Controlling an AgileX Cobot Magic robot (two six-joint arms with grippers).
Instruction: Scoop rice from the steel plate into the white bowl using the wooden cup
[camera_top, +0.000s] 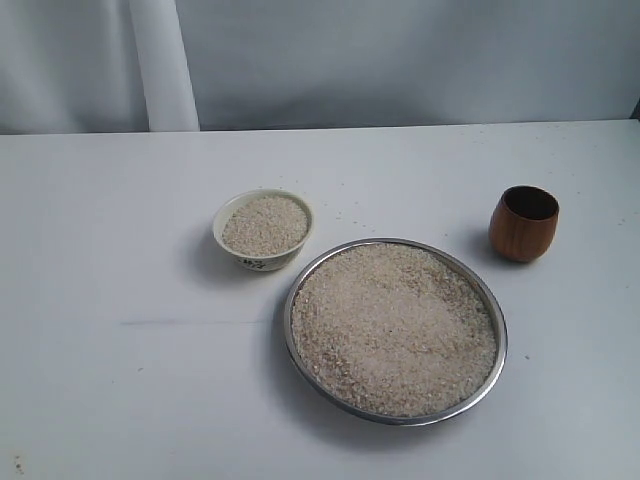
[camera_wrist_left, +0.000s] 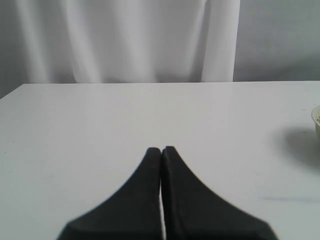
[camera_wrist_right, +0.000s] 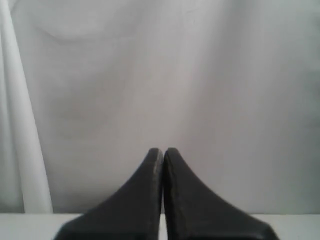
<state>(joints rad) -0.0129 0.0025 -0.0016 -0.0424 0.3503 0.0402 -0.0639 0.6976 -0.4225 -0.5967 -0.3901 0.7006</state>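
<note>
The left claw pointed across bare white worktop, its two black fingers pressed together with nothing between them; on the worktop the white bowl sat left of centre, filled nearly to its rim with rice; just beside it, nearer the camera and to the right, lay the steel plate, covered by a broad heap of the same grains; the wooden cup stood upright at the far right, apart from the plate, its dark mouth facing up; the right claw was likewise closed tight on nothing, facing a pale curtain.
</note>
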